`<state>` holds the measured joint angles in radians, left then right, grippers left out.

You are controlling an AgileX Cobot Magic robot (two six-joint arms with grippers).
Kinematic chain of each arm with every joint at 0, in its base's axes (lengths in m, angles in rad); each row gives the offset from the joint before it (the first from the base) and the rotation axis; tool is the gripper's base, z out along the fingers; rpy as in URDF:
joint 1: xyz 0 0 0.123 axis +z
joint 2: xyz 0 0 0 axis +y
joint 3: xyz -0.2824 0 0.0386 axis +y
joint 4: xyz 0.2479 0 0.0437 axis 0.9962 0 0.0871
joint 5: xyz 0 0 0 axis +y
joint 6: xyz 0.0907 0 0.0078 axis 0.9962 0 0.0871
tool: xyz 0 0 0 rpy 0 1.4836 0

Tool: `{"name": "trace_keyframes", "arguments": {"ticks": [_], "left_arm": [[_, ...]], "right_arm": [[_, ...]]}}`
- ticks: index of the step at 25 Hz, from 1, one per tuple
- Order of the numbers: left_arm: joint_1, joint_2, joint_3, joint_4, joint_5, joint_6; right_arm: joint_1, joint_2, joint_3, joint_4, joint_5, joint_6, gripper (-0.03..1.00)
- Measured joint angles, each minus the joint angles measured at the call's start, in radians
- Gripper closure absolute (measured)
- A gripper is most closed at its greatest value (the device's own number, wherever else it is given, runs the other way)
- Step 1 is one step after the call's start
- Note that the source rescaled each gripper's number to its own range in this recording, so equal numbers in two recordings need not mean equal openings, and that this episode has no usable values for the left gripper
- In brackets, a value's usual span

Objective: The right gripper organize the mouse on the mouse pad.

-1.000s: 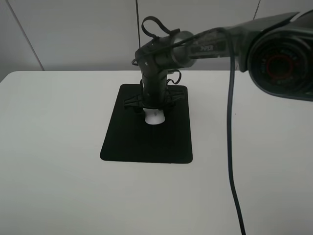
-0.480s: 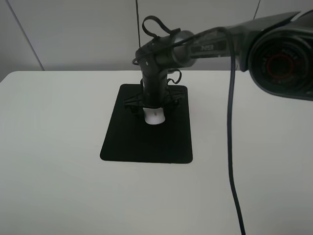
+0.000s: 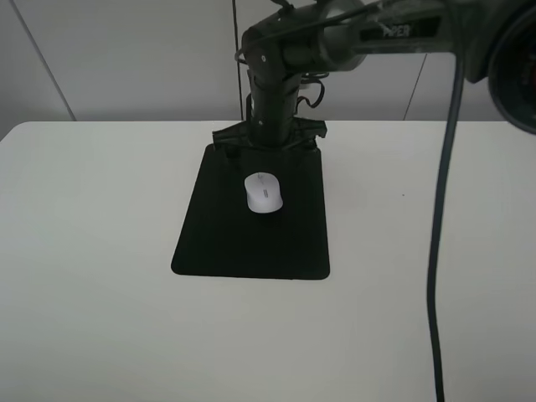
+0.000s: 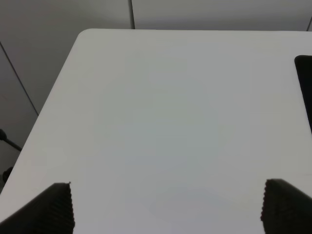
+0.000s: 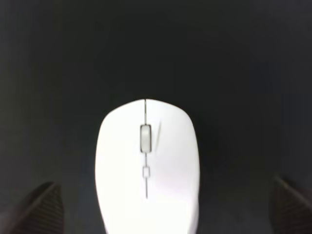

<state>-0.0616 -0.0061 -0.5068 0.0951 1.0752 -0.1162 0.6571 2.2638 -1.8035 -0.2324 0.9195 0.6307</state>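
The white mouse (image 3: 264, 193) lies flat on the upper middle of the black mouse pad (image 3: 251, 243). My right gripper (image 3: 270, 136) hangs above the pad's far edge, behind the mouse, with its jaws spread wide and nothing in them. In the right wrist view the mouse (image 5: 146, 165) lies on the pad (image 5: 219, 58) between the open gripper's fingertips (image 5: 44, 209), apart from both. My left gripper (image 4: 168, 207) is open and empty over bare table, and the pad's edge (image 4: 306, 87) shows at the side of that view.
The white table (image 3: 100, 251) spreads around the pad on all sides. A black cable (image 3: 435, 276) hangs down at the right from the right arm. A grey panelled wall stands behind the table's far edge.
My right gripper has opened, let go of the mouse and risen up and back toward the pad's far edge. The mouse now lies fully in view on the pad.
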Motion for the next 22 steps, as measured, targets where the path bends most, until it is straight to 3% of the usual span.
{"name": "trace_keyframes", "arguments": {"ticks": [9,13,22], "left_arm": [[0.000,0.000,0.000,0.000,0.000,0.000],[0.000,0.000,0.000,0.000,0.000,0.000],[0.000,0.000,0.000,0.000,0.000,0.000]], "right_arm": [[-0.026,-0.076,0.000,0.023,0.179,-0.124,-0.03],[-0.059,-0.098,0.032,0.032,0.215,-0.153,-0.03],[-0.243,-0.307,0.363,0.068,0.117,-0.180,-0.03]]}}
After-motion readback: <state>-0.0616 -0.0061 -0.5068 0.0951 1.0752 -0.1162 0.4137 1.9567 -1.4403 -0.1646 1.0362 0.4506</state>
